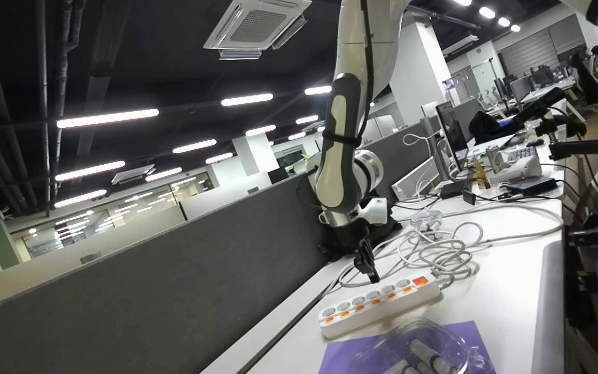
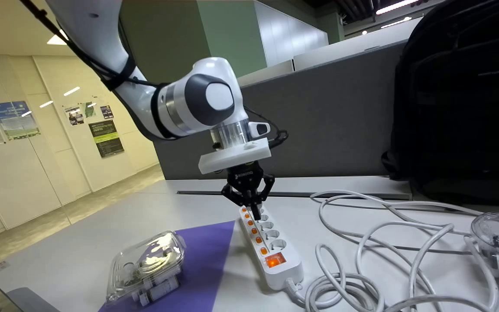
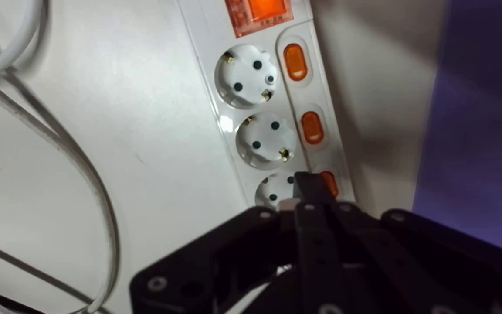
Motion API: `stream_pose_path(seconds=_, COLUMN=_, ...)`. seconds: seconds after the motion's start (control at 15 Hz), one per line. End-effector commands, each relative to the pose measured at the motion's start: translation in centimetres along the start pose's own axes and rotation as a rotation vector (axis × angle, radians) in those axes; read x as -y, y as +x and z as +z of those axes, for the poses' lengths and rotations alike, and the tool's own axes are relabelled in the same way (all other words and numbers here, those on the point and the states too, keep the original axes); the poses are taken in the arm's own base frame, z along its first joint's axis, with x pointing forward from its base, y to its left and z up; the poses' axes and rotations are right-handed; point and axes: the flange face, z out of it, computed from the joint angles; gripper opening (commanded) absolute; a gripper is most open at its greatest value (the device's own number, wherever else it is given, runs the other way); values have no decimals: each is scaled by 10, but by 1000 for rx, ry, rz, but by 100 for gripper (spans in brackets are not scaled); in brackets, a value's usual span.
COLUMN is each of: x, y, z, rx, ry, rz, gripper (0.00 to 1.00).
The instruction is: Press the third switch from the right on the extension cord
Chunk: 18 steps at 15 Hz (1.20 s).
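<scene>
The extension cord point(image 1: 382, 310) is a white strip on the white table. It also shows in an exterior view point(image 2: 291, 265) and in the wrist view point(image 3: 214, 26). Small orange switches run along one long edge beside round sockets. A large lit red-orange switch point(image 3: 262, 13) sits at the cable end. My gripper point(image 1: 374, 279) points down over the strip, shut and empty, and also shows in an exterior view point(image 2: 256, 216). In the wrist view its fingertips point(image 3: 312, 176) partly cover the third small orange switch point(image 3: 330, 183) from the large one. I cannot tell whether they touch it.
A purple sheet point(image 2: 208, 253) lies beside the strip with a clear plastic box point(image 2: 147, 264) on it. Loose white cables point(image 2: 405, 225) tangle on the strip's other side. A grey partition point(image 1: 200, 280) and a black backpack point(image 2: 461, 104) stand behind.
</scene>
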Motion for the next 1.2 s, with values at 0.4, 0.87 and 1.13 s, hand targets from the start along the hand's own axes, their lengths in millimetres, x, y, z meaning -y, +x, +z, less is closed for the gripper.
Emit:
stream_pose_path(seconds=0.4, x=6, y=35, z=25, rx=37, ry=12, rz=-79, gripper=0)
stream_pose_path(seconds=0.87, x=19, y=46, z=34, rx=37, ry=26, rz=-132, gripper=0)
stream_pose_path(seconds=1.13, x=29, y=45, z=35, rx=35, ry=21, rz=-151, gripper=0)
